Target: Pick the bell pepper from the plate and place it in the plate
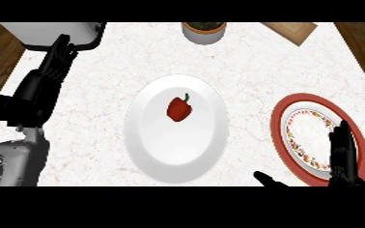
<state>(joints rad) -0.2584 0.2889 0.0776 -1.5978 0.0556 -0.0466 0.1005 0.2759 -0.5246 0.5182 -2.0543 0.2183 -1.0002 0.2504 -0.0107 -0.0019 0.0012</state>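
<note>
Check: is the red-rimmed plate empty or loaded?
Empty. The red-rimmed plate shows only its patterned face; the bell pepper lies on the white plate.

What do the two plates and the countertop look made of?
White plate: likely glazed ceramic; plain and smooth, with soft shading at the raised rim. Red-rimmed plate: also ceramic-looking, a red band around a speckled printed ring on white. Countertop: looks like marble or a stone-look laminate; pale with fine grey veins, no visible glare.

The left hand (pixel 44 77) rests open at the left edge, fingers straight and pointing up above its grey forearm (pixel 21 162). The right hand (pixel 344 159) is open at lower right, thumb spread wide.
</note>
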